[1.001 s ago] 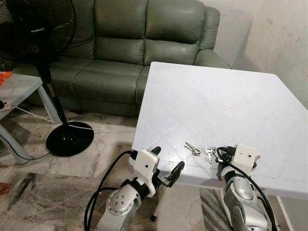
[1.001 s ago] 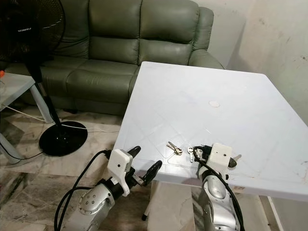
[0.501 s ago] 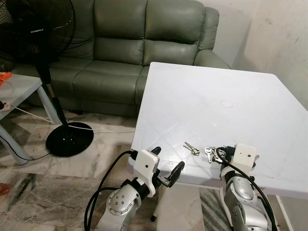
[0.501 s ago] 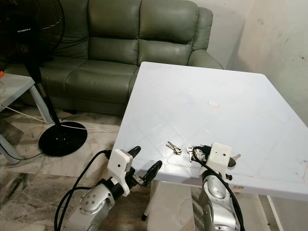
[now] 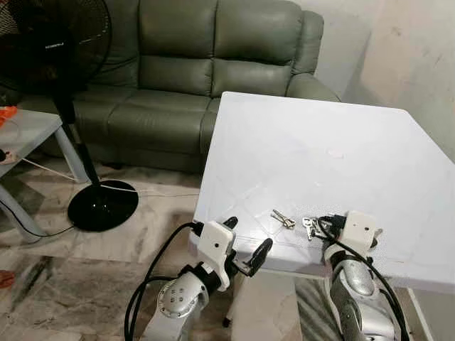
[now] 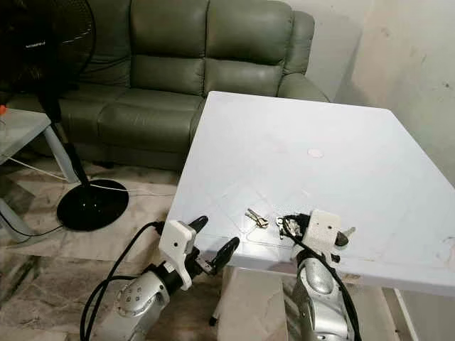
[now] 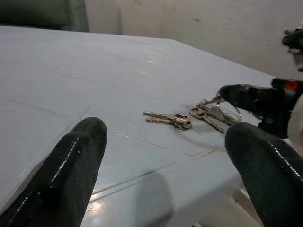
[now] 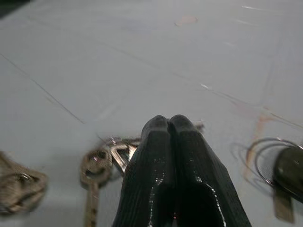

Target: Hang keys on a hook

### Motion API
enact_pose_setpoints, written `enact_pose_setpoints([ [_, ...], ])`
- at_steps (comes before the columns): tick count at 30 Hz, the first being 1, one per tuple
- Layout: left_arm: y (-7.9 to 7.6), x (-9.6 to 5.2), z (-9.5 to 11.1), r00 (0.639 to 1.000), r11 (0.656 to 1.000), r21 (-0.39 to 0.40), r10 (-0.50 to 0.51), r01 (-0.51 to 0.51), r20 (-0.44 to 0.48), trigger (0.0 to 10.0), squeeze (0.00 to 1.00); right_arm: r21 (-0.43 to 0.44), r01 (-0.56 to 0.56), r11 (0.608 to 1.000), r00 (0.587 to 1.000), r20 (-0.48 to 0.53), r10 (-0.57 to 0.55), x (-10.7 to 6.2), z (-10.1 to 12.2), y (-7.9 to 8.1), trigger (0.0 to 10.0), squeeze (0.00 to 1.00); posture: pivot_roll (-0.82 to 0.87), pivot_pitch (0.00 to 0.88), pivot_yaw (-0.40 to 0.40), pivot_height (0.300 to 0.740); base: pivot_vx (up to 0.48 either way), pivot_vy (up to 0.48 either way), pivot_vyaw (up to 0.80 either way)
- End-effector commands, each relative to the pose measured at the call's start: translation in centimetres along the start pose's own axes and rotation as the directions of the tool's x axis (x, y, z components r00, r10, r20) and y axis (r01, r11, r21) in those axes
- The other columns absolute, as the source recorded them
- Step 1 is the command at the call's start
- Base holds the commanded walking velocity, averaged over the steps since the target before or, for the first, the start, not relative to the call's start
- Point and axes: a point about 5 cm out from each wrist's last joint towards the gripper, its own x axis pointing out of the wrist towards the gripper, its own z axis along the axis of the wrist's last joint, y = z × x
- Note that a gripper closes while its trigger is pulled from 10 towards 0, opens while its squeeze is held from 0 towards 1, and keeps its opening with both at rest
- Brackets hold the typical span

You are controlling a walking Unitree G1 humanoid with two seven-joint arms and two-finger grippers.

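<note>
Two small bunches of keys lie near the front edge of the white table (image 5: pixel 313 142). One bunch (image 5: pixel 283 219) lies alone. The other bunch (image 5: pixel 310 226) lies right at the tips of my right gripper (image 5: pixel 322 224), which rests low on the tabletop. Its fingers (image 8: pixel 170 156) are pressed shut above that bunch's ring (image 8: pixel 111 153); I cannot tell whether they pinch it. A black-headed key (image 8: pixel 286 165) lies on its other side. My left gripper (image 5: pixel 249 236) hangs open just above the table's front edge, facing both bunches (image 7: pixel 177 119).
A green leather sofa (image 5: pixel 199 71) stands behind the table. A black standing fan (image 5: pixel 64 50) with a round base (image 5: pixel 103 204) and a cable is at the left, beside a small grey table (image 5: pixel 28 131). A plastered wall (image 5: pixel 412 50) closes the right side.
My right gripper has crept a little forward and left, up to the nearer key bunch. The left arm has stayed put. The view has barely shifted.
</note>
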Motion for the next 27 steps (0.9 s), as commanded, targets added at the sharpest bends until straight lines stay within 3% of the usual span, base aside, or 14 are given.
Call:
enact_pose_setpoints([
  [1, -0.5, 0.4, 0.4, 1.0, 1.0, -0.021, -0.006, 0.007, 0.018, 10.0, 0.0, 0.01, 0.01, 1.0, 1.0, 0.024, -0.01, 0.1, 0.6, -0.4, 10.0, 0.0, -0.02, 0.045, -0.078, 0.74, 0.0, 0.0, 0.0],
  [5, -0.5, 0.4, 0.4, 1.0, 1.0, -0.02, -0.007, 0.007, 0.017, 10.0, 0.0, -0.022, 0.011, 1.0, 1.0, 0.009, -0.011, 0.1, 0.4, -0.4, 10.0, 0.0, -0.01, 0.045, -0.079, 0.74, 0.0, 0.0, 0.0],
  [10, -0.5, 0.3, 0.4, 1.0, 1.0, -0.025, -0.001, 0.002, 0.019, 10.0, 0.0, 0.076, -0.055, 0.996, 0.995, 0.09, 0.048, -0.1, 1.3, -0.3, 10.0, 0.0, -0.01, 0.045, -0.079, 0.74, 0.0, 0.0, 0.0],
  [12, -0.4, 0.4, 0.4, 1.0, 1.0, -0.028, 0.004, -0.004, 0.021, 10.0, 0.0, 0.139, -0.217, 0.966, 0.96, 0.21, 0.185, -0.7, 3.0, 0.6, 10.0, 0.0, -0.01, 0.045, -0.08, 0.74, 0.0, 0.0, 0.0],
  [15, -0.1, 0.5, 0.7, 0.999, 0.999, -0.043, 0.023, -0.022, 0.033, 10.0, 0.0, 0.205, -0.357, 0.911, 0.903, 0.326, 0.281, -1.4, 4.9, 1.4, 10.0, 0.0, -0.01, 0.042, -0.08, 0.74, 0.0, 0.0, 0.0],
  [16, -0.1, 0.5, 0.7, 0.999, 0.999, -0.043, 0.023, -0.022, 0.033, 10.0, 0.0, 0.205, -0.357, 0.911, 0.903, 0.326, 0.281, -1.4, 4.9, 1.4, 10.0, 0.0, -0.01, 0.042, -0.08, 0.74, 0.0, 0.0, 0.0],
  [17, 0.4, 0.7, 1.1, 0.997, 0.997, -0.053, 0.052, -0.05, 0.051, 10.0, 0.0, 0.192, -0.401, 0.895, 0.872, 0.38, 0.309, -1.7, 5.9, 1.7, 10.0, 0.0, -0.01, 0.041, -0.08, 0.74, 0.0, 0.0, 0.0],
  [19, 1.0, 0.9, 1.5, 0.994, 0.995, -0.069, 0.083, -0.078, 0.069, 10.0, 0.0, 0.155, -0.423, 0.893, 0.849, 0.411, 0.332, -1.8, 6.4, 1.8, 10.0, 0.0, -0.01, 0.037, -0.082, 0.74, 0.0, 0.0, 0.0],
  [21, 2.1, 1.1, 2.6, 0.985, 0.989, -0.083, 0.134, -0.125, 0.111, 10.0, 0.0, 0.043, -0.426, 0.904, 0.818, 0.446, 0.365, -2.0, 7.1, 1.9, 10.0, 0.0, -0.01, 0.032, -0.082, 0.74, 0.0, 0.0, 0.0],
  [23, 2.6, 1.2, 2.9, 0.98, 0.986, -0.086, 0.154, -0.144, 0.122, 10.0, 0.0, 0.005, -0.43, 0.903, 0.809, 0.447, 0.382, -2.0, 7.2, 2.0, 10.0, 0.0, -0.01, 0.029, -0.083, 0.74, 0.0, 0.0, 0.0],
  [24, 3.7, 1.2, 3.5, 0.968, 0.977, -0.102, 0.203, -0.189, 0.145, 10.0, 0.0, -0.09, -0.406, 0.91, 0.804, 0.437, 0.402, -2.0, 7.2, 2.2, 10.0, 0.0, -0.01, 0.022, -0.081, 0.74, 0.0, 0.0, 0.0],
  [27, 5.4, 0.9, 4.4, 0.946, 0.959, -0.123, 0.273, -0.254, 0.176, 10.0, 0.0, -0.153, -0.405, 0.901, 0.792, 0.434, 0.429, -2.1, 7.4, 2.4, 10.0, 0.0, -0.01, 0.017, -0.079, 0.74, 0.0, 0.0, 0.0],
])
